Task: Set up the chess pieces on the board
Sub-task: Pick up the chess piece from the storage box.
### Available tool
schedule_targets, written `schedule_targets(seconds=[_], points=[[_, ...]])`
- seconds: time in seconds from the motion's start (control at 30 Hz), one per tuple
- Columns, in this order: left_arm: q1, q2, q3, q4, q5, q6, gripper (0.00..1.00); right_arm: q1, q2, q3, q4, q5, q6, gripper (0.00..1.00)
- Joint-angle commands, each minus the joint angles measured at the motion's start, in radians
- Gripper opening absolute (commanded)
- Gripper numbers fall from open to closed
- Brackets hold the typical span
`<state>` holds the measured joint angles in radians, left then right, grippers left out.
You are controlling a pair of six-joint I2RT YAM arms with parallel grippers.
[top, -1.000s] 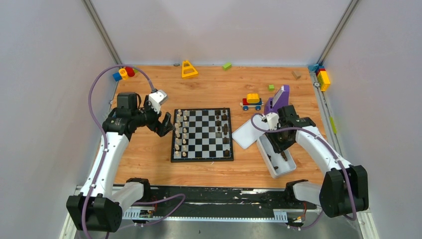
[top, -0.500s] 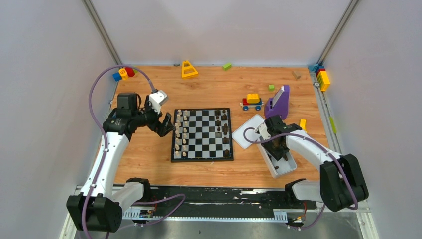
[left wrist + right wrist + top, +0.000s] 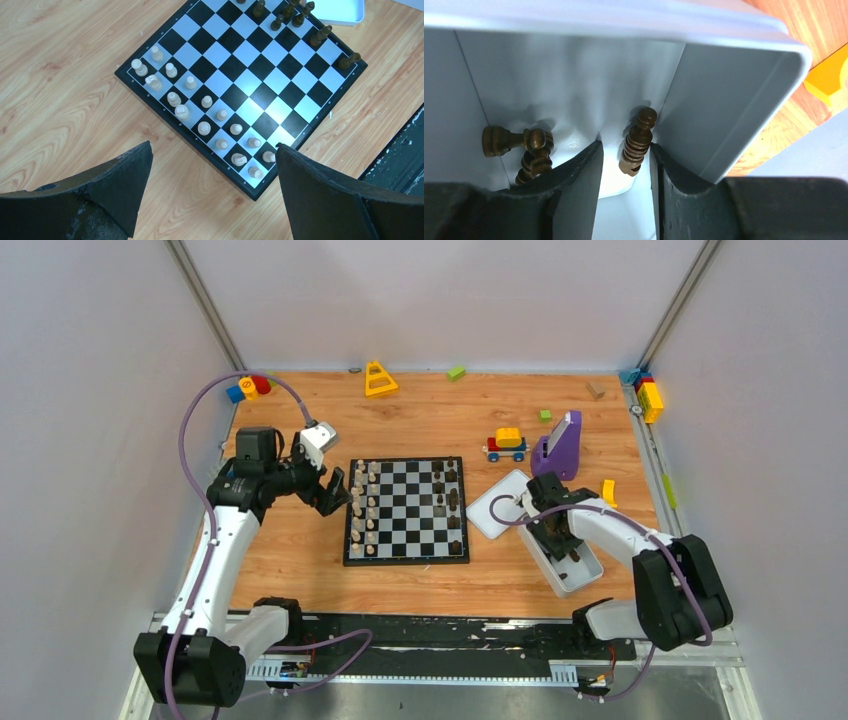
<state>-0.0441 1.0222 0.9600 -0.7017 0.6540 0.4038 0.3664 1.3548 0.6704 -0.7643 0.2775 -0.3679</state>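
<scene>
the right claw (image 3: 625, 148) sits partly spread around a dark brown ridged wooden chess piece (image 3: 639, 136) in the white plastic tray (image 3: 724, 75); it should squeeze softly, then lift straight.

A wooden table (image 3: 420, 420) carries everything. Near its middle lies the chessboard (image 3: 405, 562), flat. Right of it lies a white lid (image 3: 495, 512), touching a white tray (image 3: 562, 589) nearer the front edge. Behind the lid stand a purple holder (image 3: 558, 450) and a small toy cart (image 3: 506, 444); a yellow block (image 3: 608, 490) lies beside the tray. Along the far edge sit a yellow triangle (image 3: 379, 379), a green block (image 3: 456, 372), a brown block (image 3: 595, 391) and, in the left corner, coloured blocks (image 3: 248, 388)
</scene>
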Motion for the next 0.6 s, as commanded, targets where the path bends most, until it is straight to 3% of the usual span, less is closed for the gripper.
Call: schedule_targets(seconds=[0.0,0.4,0.57], points=[[0.006,-0.024,-0.006,0.027,0.021,0.024,1.00,0.007,0.047,-0.015,0.025,0.021,0.008,0.40],[0.006,-0.026,0.002,0.016,0.014,0.037,1.00,0.003,0.032,0.019,0.013,-0.002,-0.009,0.20],[0.006,-0.022,0.014,0.008,0.013,0.041,1.00,-0.020,-0.020,0.094,-0.028,-0.085,-0.016,0.15]])
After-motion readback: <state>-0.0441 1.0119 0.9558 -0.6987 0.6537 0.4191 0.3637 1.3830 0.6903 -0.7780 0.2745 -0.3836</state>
